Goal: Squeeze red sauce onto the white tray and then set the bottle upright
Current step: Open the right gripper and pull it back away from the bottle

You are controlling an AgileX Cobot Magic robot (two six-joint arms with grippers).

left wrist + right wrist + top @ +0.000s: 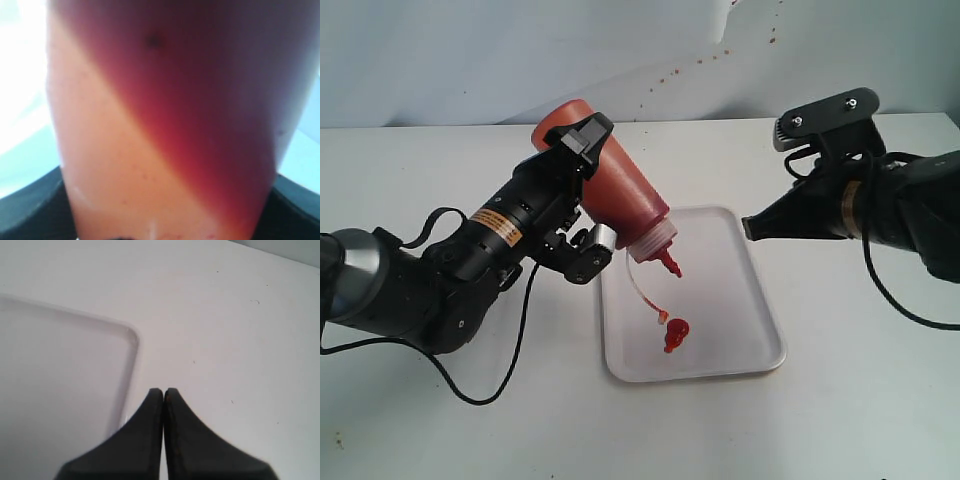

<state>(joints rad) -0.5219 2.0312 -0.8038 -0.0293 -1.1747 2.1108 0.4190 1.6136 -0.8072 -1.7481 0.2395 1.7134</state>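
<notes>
Spreading under everything is a plain white table (450, 430), backed by a pale wall (470, 60) flecked with small brown specks toward its upper right. The white tray (740, 320) lies flat near the table's middle, one rounded corner also showing in the right wrist view (131, 337). Above the tray's far-left corner the left gripper (584, 192) clamps the bottle (620, 185) around its body, tilted base-up, with the red nozzle (670, 263) pointing down over the tray and clear of it. A blob of red sauce (677, 332) sits on the tray below the nozzle. The right gripper (748, 228) hovers beside the tray's far-right edge, its jaws pressed together on nothing (164, 392). A thin tether (638, 290) curls from the bottle's neck down to the blob, and the cap at its end cannot be told apart from the sauce there. In the left wrist view the bottle (165, 125) fills the picture, blurred, and hides the tray. Both arms run out of the exterior view at its sides, and a black cable (490, 395) loops under the left one.
</notes>
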